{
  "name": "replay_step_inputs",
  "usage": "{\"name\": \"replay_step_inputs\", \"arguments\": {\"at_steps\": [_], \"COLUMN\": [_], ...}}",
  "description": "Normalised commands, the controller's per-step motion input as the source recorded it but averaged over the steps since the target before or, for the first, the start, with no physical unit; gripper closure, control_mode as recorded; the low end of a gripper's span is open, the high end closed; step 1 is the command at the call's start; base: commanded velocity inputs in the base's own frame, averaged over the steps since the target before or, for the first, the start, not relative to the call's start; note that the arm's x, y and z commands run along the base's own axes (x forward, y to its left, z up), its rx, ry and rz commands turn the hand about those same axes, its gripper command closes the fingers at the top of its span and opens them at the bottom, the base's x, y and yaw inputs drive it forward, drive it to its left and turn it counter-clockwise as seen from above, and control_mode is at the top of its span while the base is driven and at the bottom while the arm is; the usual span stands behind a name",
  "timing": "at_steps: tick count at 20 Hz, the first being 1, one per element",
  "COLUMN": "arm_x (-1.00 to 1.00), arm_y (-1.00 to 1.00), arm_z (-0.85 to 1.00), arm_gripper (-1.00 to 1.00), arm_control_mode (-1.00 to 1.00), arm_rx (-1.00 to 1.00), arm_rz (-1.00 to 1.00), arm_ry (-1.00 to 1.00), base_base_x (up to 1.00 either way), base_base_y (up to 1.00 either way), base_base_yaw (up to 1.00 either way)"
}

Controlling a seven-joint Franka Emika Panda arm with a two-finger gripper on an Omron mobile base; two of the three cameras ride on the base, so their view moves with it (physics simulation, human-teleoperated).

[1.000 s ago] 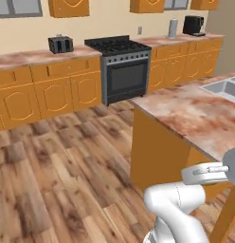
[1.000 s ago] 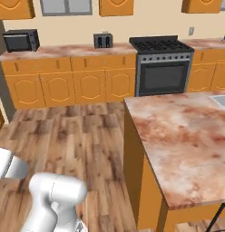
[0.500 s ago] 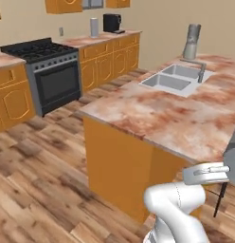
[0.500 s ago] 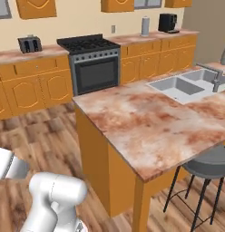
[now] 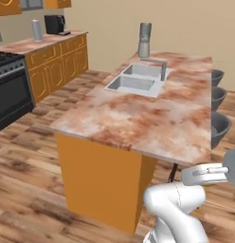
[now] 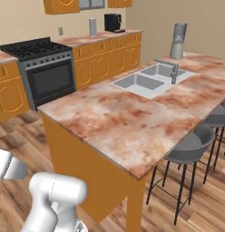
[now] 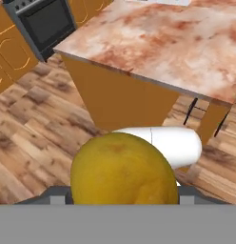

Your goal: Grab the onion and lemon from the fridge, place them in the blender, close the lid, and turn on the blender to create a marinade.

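Lemon [image 7: 123, 169] sits big and yellow right in the gripper [image 7: 123, 198], which is squeezed shut around it. A moment ago the cameras faced the stove and cupboards; now the robot has turned, and the long island [image 5: 138, 118] is in front. The blender [image 5: 144, 40] stands at the far end, past the sink [image 5: 138, 80]. I think it is carrying the lemon there, still well away.

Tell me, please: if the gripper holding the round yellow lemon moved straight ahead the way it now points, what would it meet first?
Probably the orange side panel of the kitchen island, below its marbled pink countertop. The round yellow lemon fills the gripper's front, and depth is hard to judge, so the wooden floor is also possible.
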Motion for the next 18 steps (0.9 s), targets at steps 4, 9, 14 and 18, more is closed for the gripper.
{"name": "replay_step_inputs", "arguments": {"at_steps": [4, 9, 14, 18], "arm_x": [0.0, 0.0, 0.0, 0.0], "arm_y": [0.0, 0.0, 0.0, 0.0], "arm_z": [0.0, 0.0, 0.0, 0.0], "arm_gripper": [1.0, 1.0, 1.0, 1.0], "arm_control_mode": [1.0, 1.0, 1.0, 1.0], "arm_rx": [0.0, 0.0, 0.0, 0.0], "arm_rz": [0.0, 0.0, 0.0, 0.0], "arm_ry": [0.0, 0.0, 0.0, 0.0], "base_base_x": [0.87, 0.89, 0.88, 0.85], "base_base_y": [1.0, 1.0, 1.0, 1.0], "base_base_yaw": [-0.23, -0.18, -0.19, -0.18]}}
